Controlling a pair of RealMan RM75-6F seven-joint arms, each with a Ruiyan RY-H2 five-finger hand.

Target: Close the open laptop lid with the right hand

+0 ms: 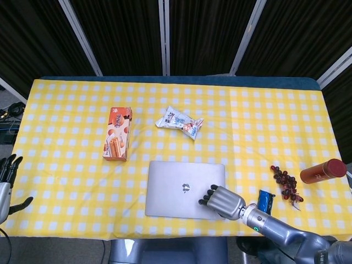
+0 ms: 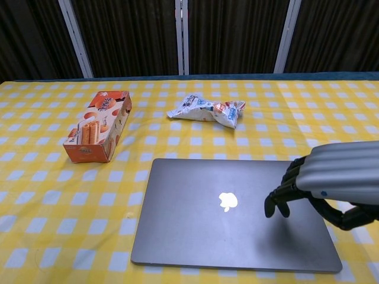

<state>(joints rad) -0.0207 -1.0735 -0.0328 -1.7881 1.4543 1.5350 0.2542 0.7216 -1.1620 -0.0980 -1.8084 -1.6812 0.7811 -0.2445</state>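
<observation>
The grey laptop (image 1: pixel 179 187) lies with its lid flat down on its base near the table's front edge; in the chest view the laptop (image 2: pixel 207 219) shows its glowing logo facing up. My right hand (image 1: pixel 221 200) hovers just above the lid's right part, and its fingertips (image 2: pixel 275 204) are clear of the lid, bent downward, holding nothing. The thumb of my right hand (image 2: pixel 314 183) sticks out apart to the right. My left hand (image 1: pixel 6 184) hangs off the table's left edge with fingers spread and nothing in it.
An orange biscuit box (image 1: pixel 117 141) lies left of the laptop. A white snack bag (image 1: pixel 180 122) lies behind it. To the right are a small blue object (image 1: pixel 265 199), a bunch of dark grapes (image 1: pixel 286 183) and a red bottle (image 1: pixel 323 171) standing upright.
</observation>
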